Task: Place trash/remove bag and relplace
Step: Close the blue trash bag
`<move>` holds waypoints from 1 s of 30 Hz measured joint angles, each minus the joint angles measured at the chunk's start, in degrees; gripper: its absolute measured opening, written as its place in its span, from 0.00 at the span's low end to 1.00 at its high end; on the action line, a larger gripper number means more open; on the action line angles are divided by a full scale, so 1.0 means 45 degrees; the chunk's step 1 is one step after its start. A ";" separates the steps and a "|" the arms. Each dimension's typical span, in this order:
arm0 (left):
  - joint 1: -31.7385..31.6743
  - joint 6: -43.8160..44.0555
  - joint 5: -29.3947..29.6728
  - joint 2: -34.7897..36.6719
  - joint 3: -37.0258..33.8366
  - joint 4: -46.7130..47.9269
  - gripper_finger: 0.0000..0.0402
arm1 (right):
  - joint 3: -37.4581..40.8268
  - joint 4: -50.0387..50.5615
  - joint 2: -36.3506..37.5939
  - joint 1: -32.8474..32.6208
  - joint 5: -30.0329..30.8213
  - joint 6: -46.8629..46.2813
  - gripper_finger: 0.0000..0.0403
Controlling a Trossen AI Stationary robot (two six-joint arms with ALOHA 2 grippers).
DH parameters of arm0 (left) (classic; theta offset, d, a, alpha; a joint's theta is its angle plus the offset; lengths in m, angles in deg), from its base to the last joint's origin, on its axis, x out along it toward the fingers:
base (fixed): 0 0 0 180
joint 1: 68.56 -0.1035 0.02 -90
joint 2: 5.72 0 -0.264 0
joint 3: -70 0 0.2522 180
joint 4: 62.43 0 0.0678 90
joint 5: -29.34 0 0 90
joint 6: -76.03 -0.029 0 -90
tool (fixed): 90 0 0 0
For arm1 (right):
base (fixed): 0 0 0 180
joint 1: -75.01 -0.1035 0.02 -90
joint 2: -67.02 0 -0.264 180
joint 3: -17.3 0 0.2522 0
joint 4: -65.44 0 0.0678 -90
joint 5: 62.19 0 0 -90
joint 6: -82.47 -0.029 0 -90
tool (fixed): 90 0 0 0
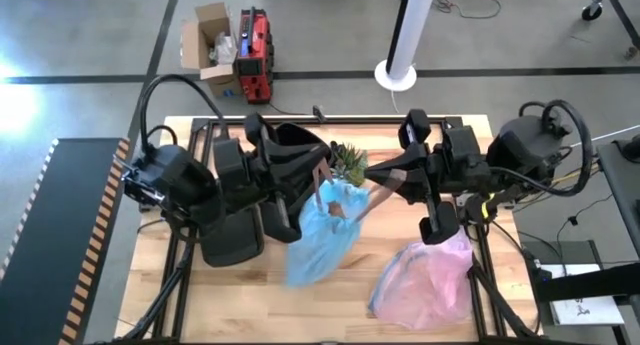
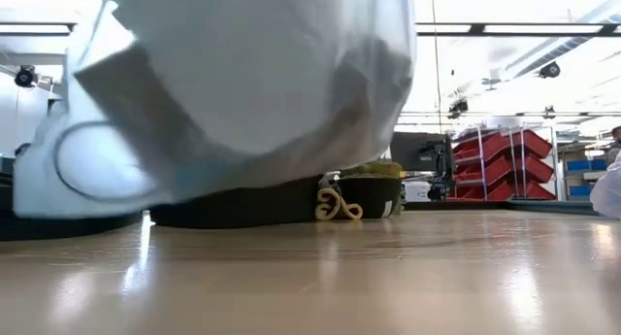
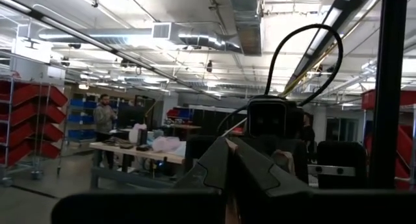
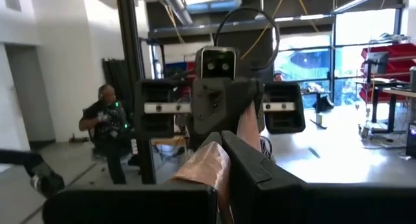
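Pincers meet above the middle of the wooden bench (image 1: 190, 285), both clenched. On the left, the left pincer (image 1: 322, 175) is shut with its fingers pressed together on a handle of the bag. Just below it hangs the light blue-teal bag (image 1: 318, 240), in the air above the bench beside a dark bin (image 1: 290, 145) and a small green potted plant (image 1: 350, 163). In the low view the bag (image 2: 243, 78) fills the upper left of the frame, with the dark bin's base (image 2: 243, 207) under it. From the two pincers the bag's brownish plastic handles run down to it. The right pincer (image 1: 375, 175) is shut on one of those handles; the right wrist view shows the handle (image 4: 208, 169) squeezed between its fingers (image 4: 260, 175). Farther right, a pinkish-lilac plastic bag (image 1: 425, 280) lies on the bench, well apart from the teal one.
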 joint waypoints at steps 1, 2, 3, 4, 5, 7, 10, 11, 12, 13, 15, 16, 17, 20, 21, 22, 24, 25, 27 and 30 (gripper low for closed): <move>0.0000 0.0065 0.0009 -0.0004 0.0000 0.0003 0.00 | -0.0005 0.0148 0.0005 -0.0005 -0.0001 0.0000 0.00; 0.0000 0.0095 0.0016 -0.0010 0.0000 -0.0006 0.00 | -0.0005 0.0361 -0.0008 -0.0005 -0.0001 -0.0008 0.00; 0.0000 0.0115 0.0020 -0.0013 0.0000 -0.0051 0.00 | -0.0008 0.0615 -0.0034 -0.0005 -0.0001 -0.0018 0.00; 0.0000 0.0122 0.0025 -0.0015 0.0000 -0.0113 0.00 | -0.0010 0.0927 -0.0084 -0.0005 0.0000 -0.0065 0.00; 0.0000 0.0127 0.0027 -0.0015 0.0000 -0.0208 0.00 | -0.0010 0.1163 -0.0145 -0.0005 0.0013 -0.0096 0.00; 0.0000 0.0127 0.0035 -0.0015 0.0000 -0.0374 0.00 | 0.0018 0.1397 -0.0312 -0.0005 0.0000 -0.0060 0.00; 0.0000 0.0144 0.0030 -0.0015 0.0000 -0.0432 0.00 | 0.0024 0.1350 -0.0675 0.0079 -0.0013 -0.0058 0.00; -0.0008 0.0171 0.0006 -0.0015 0.0000 -0.0438 0.00 | 0.0024 0.1380 -0.0811 0.0092 -0.0011 -0.0054 0.00; -0.0010 0.0178 -0.0043 -0.0015 0.0000 -0.0459 0.00 | 0.0024 0.1454 -0.0932 0.0139 -0.0011 -0.0054 0.00; -0.0011 0.0228 -0.0074 -0.0015 0.0000 -0.0504 0.00 | 0.0024 0.1587 -0.1077 0.0176 -0.0007 -0.0069 0.00; -0.0024 0.0410 -0.0370 -0.0015 0.0000 -0.0624 0.00 | 0.0036 0.1924 -0.1306 0.0352 -0.0023 -0.0269 0.00; -0.0024 0.0472 -0.0494 -0.0015 0.0000 -0.0777 0.00 | 0.0044 0.1989 -0.1452 0.0469 -0.0043 -0.0322 0.00; -0.0024 0.0472 -0.0664 -0.0015 0.0000 -0.0889 0.00 | 0.0044 0.1932 -0.1585 0.0593 -0.0098 -0.0335 0.00; -0.0024 0.0472 -0.0713 -0.0015 0.0000 -0.1016 0.00 | 0.0044 0.2124 -0.1789 0.0766 -0.0114 -0.0432 0.00; 0.0021 0.0461 -0.0713 -0.0015 0.0000 -0.1013 0.00 | 0.0044 0.2180 -0.1812 0.0770 -0.0118 -0.0432 0.00; 0.0119 0.0351 -0.0704 -0.0001 0.0000 -0.1008 0.00 | 0.0044 0.2221 -0.1808 0.0763 -0.0120 -0.0369 0.00; 0.0491 -0.0290 -0.0491 0.0116 0.0034 -0.0801 0.00 | 0.0044 0.2376 -0.1683 0.0736 -0.0127 -0.0336 0.00; 0.0762 -0.0714 -0.0151 0.0230 0.0097 -0.0545 0.00 | 0.0044 0.2533 -0.1524 0.0708 -0.0111 -0.0344 0.00; 0.1568 -0.1622 0.1462 0.0604 0.0174 0.0106 0.00 | 0.0049 0.2941 -0.1080 0.0642 0.0273 -0.0251 0.00; 0.2654 -0.2407 0.4635 0.1075 0.0216 0.1337 0.03 | 0.0040 0.3023 -0.0225 0.0547 0.1626 0.0397 0.00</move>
